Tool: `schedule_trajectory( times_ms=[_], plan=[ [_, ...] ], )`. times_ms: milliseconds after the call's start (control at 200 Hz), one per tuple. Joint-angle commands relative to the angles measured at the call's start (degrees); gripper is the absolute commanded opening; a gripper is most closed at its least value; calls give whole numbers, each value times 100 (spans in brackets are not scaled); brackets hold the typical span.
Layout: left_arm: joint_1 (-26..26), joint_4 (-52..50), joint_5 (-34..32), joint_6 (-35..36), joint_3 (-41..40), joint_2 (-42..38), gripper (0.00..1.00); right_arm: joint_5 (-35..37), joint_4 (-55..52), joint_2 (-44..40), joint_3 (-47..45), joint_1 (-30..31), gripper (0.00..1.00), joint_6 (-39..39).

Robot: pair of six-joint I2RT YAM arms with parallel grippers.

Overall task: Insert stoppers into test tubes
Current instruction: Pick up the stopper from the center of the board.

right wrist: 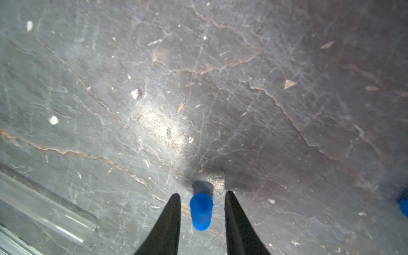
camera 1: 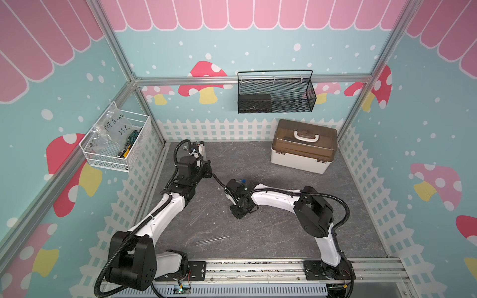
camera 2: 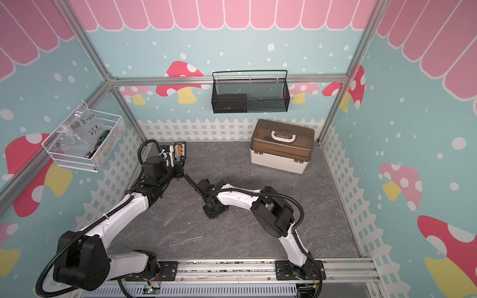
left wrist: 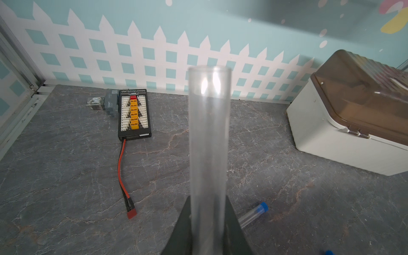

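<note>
Test tubes [camera 1: 199,213], one in left hand [left wrist: 208,199], one stoppered, two loose

Tubes, clear, four. Held tube [left wrist: 209,143]: raised, mouth open. Capped tube [left wrist: 250,217]: lying at centre, blue fitted stopper [left wrist: 263,207] in its mouth. Slanted tube [camera 1: 199,213] and near tube [camera 1: 212,240]: lying uncapped, left of centre. Loose stopper [right wrist: 201,212], blue: at centre; second stopper [right wrist: 405,206] near it.
</note>
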Motion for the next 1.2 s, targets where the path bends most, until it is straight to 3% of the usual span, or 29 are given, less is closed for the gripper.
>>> schedule_trajectory(
  times_ms=[0,340,615,870,991,1196],
  plan=[
    [40,135,-30,-27,-79,-168,0,118,-331,170,136,75,31,57],
    [122,306,205,-202,-104,-149,0,222,-468,224,97,177,26,268],
    [182,378,321,-263,-140,-190,0,449,-583,296,205,179,16,347],
    [185,411,481,-269,-101,-62,0,822,-501,-390,-33,165,9,759],
    [185,368,589,-295,-52,0,0,1414,-483,-1200,-518,128,9,1771],
    [180,294,631,-335,7,79,0,1565,95,-2368,-1990,64,6,5469]
  ],
)
